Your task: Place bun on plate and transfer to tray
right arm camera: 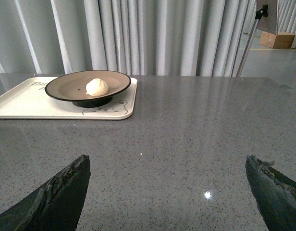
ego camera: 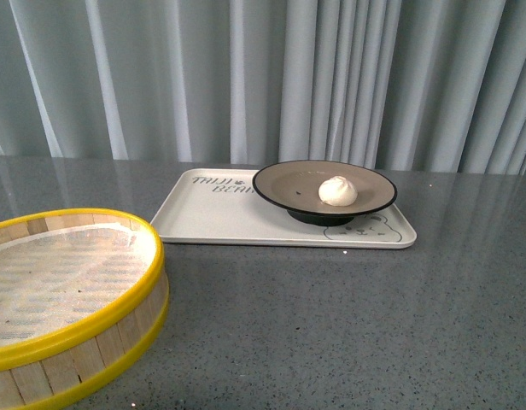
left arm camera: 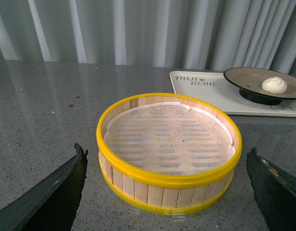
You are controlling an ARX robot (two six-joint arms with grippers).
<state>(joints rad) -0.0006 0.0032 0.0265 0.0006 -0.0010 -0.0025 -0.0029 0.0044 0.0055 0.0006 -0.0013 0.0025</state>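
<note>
With the small cream-white pleated bun (ego camera: 338, 190) sitting on the round grey-brown, black-rimmed plate (ego camera: 280, 182), itself set on the right half of the flat cream rectangular tray (ego camera: 203, 218), I judge the transfer complete; next calls only for keeping clear. My left gripper (left arm camera: 167, 190) and right gripper (right arm camera: 169, 190) hang spread wide, holding nothing. Tray's long axis runs left-right across the table; bun's twisted top points up.
</note>
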